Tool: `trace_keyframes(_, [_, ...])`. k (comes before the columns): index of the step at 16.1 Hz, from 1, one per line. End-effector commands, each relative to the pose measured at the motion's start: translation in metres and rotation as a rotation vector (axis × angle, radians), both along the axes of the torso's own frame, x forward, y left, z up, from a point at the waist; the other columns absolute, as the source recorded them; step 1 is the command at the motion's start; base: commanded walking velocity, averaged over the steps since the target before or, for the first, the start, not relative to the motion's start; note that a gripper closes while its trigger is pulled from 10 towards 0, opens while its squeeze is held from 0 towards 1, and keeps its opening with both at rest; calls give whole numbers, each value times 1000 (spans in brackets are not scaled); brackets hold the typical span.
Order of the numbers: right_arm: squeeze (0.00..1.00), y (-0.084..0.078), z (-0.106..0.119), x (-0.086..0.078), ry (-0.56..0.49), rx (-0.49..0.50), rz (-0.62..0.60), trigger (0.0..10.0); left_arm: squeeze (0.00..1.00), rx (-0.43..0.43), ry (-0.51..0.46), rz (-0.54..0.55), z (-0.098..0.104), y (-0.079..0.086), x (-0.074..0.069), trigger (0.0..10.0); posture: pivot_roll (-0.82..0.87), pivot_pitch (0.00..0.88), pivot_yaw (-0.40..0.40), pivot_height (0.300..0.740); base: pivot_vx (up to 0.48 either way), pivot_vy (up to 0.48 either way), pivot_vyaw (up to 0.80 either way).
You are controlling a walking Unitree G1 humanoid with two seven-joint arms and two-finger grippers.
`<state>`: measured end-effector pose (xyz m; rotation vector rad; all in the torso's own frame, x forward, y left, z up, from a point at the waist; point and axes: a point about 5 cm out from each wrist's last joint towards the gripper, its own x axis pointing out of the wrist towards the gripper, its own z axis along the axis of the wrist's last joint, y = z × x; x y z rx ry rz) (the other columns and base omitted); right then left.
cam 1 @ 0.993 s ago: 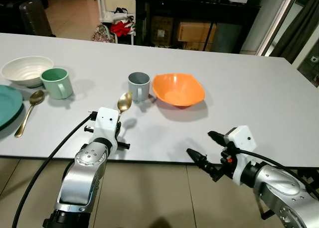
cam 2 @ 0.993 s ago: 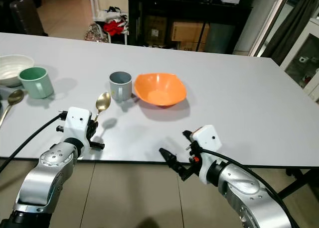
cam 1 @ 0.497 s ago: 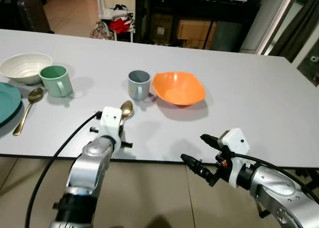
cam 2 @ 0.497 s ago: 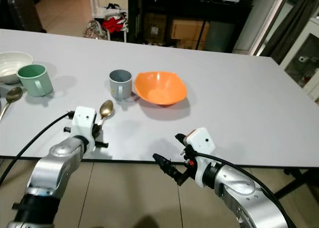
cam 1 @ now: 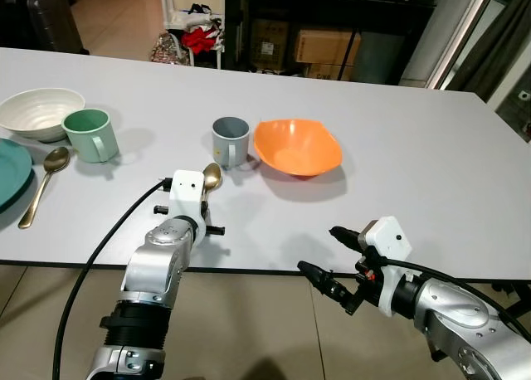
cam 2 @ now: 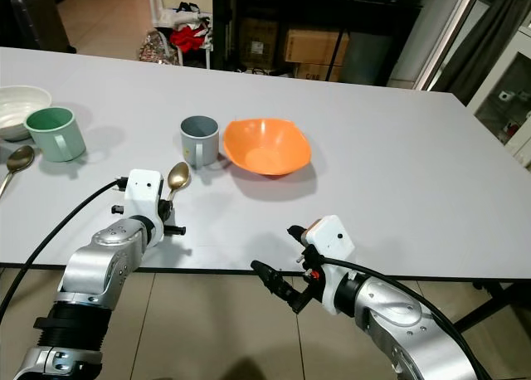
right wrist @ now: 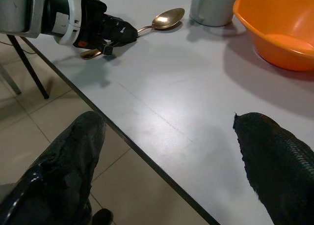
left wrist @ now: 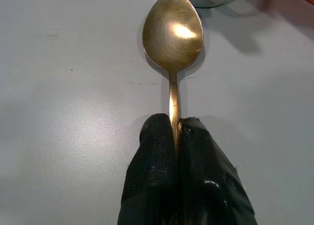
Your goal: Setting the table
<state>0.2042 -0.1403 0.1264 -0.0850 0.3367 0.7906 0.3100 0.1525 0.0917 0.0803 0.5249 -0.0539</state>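
Black jaws of the left gripper (left wrist: pixel 177 136) were pinched on the handle of a gold spoon (left wrist: pixel 172 31), its bowl lying on the grey counter (cam 1: pixel 431 148) just short of a grey mug (cam 1: pixel 231 141). At three o'clock from the mug sat an orange bowl (cam 1: pixel 297 148). At the counter's near edge, the right gripper (cam 1: pixel 338 260) hung with jaws spread wide, holding nothing. No writing was legible.

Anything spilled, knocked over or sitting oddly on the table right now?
Nothing stands out. The grey mug, orange bowl, green mug and white bowl all sit upright; no spills. The left gripper pinches a gold spoon by its handle.
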Motion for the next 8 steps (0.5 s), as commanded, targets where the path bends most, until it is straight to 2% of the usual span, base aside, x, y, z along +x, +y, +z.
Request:
trace_keyframes(1, [0, -4, 0, 1, -6, -19, -8, 10000, 63, -5, 32, 2, -5, -3, -1, 10000, 49, 0, -65, 740, 0, 0, 0])
trace_keyframes(3, [0, -4, 0, 1, -6, -19, -8, 10000, 63, -5, 32, 2, -5, -3, -1, 10000, 49, 0, -65, 740, 0, 0, 0])
trace_keyframes(4, [0, -4, -1, 1, -6, -20, -5, 10000, 1000, -27, 26, 3, -3, -4, 0, 10000, 52, 0, -68, 740, 0, 0, 0])
trace_keyframes(6, [0, -4, 0, 1, -6, -17, 0, 10000, 1000, -104, -20, -21, 7, -10, 0, 10000, 54, 0, -70, 740, 0, 0, 0])
trace_keyframes(8, [0, -7, 1, 1, -10, -17, -3, 10000, 1000, -124, -62, -30, 18, -10, 2, 10000, 58, 0, -74, 740, 0, 0, 0])
